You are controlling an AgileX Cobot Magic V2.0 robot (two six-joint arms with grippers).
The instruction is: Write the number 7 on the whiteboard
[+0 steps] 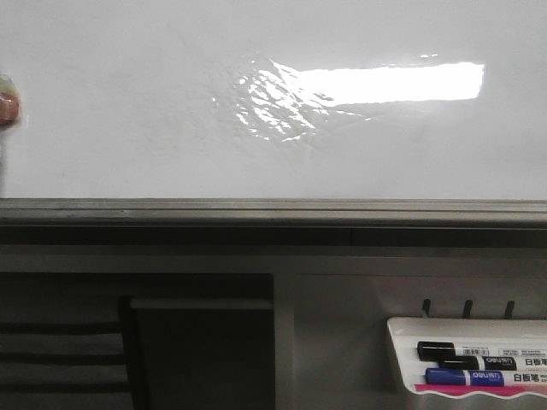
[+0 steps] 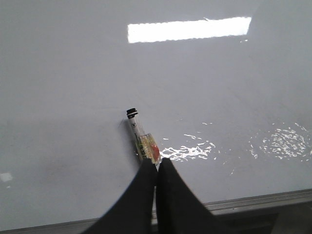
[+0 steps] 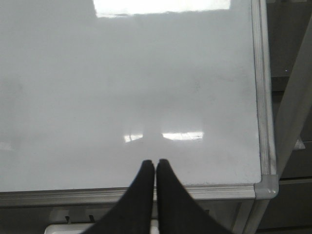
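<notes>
The whiteboard (image 1: 128,102) fills the upper front view, glossy white with a bright glare patch, and its grey edge rail (image 1: 273,207) runs below it. No number 7 shows on it in any view. My left gripper (image 2: 157,163) is shut on a clear-bodied marker (image 2: 142,140) with a red and green label. The marker's black tip (image 2: 131,112) points at the whiteboard (image 2: 63,87); I cannot tell whether it touches. My right gripper (image 3: 155,164) is shut and empty, over the whiteboard (image 3: 122,83) near its corner (image 3: 265,185). Neither gripper shows clearly in the front view.
A white marker tray (image 1: 402,337) hangs below the board at the right, holding a black marker (image 1: 466,350) and a blue marker (image 1: 470,377). A small blurred reddish thing (image 1: 7,107) sits at the front view's left edge. The board's metal frame (image 3: 259,97) runs beside my right gripper.
</notes>
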